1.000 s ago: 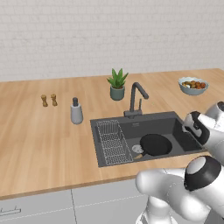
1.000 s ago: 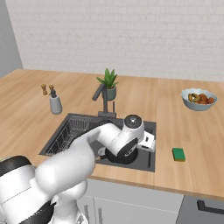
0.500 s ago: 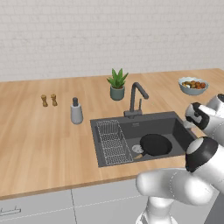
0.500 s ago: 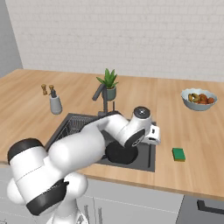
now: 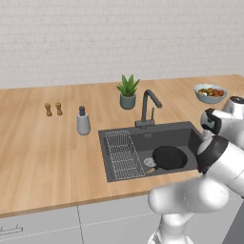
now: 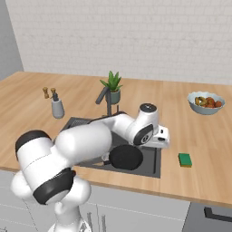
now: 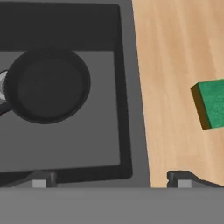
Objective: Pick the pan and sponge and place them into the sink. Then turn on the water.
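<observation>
Hand view, hand [image 7: 109, 178] empty, fingers spread, over sink [image 7: 127, 131] rim, sponge [image 7: 211, 105] beside

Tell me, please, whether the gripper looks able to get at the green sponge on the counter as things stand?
Probably yes. The sponge lies alone on bare counter right of the sink, nothing on or beside it. The gripper is open over the sink's right rim, with the pan already down in the basin.

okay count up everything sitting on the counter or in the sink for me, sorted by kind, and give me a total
Pan: 1, in the sink
Sponge: 1, on the counter
Wire rack: 1, in the sink
Soap bottle: 1
Potted plant: 1
Bowl of food: 1
Small shakers: 2
Total: 8
</observation>
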